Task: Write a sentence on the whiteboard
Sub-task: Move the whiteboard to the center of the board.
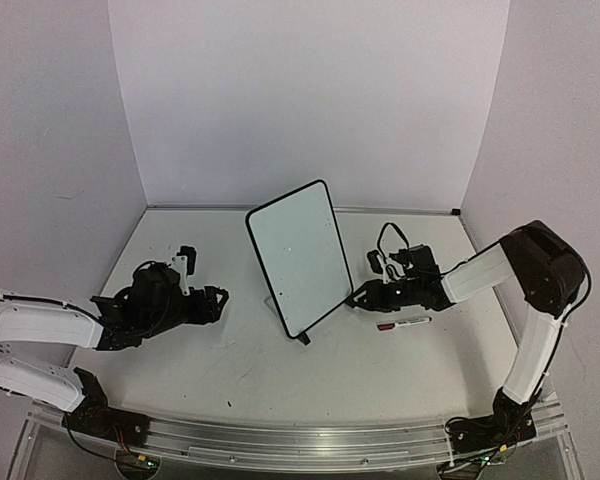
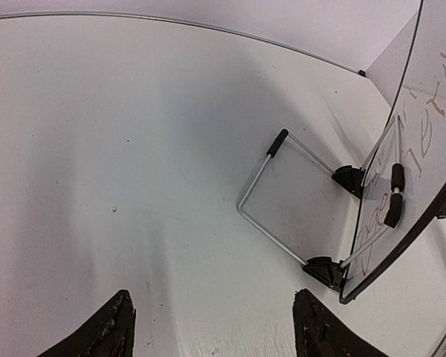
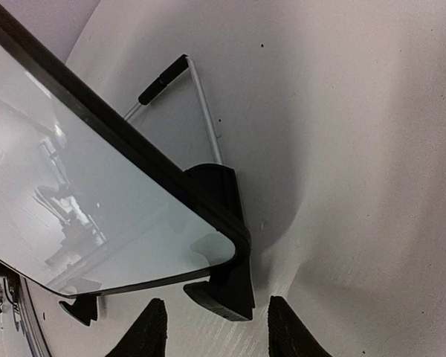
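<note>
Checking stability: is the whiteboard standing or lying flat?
Standing, leaning: the whiteboard rests on black feet, propped by a wire stand.

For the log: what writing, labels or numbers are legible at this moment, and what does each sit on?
No text can be read.
Whiteboard: brownish handwriting shows in the left wrist view, steeply angled and cut off at the picture's edge; not readable.
Same board in the top view: the face looks blank and the strokes are too faint to see.
Marker lying right of the board: any label is too small to read.
</note>
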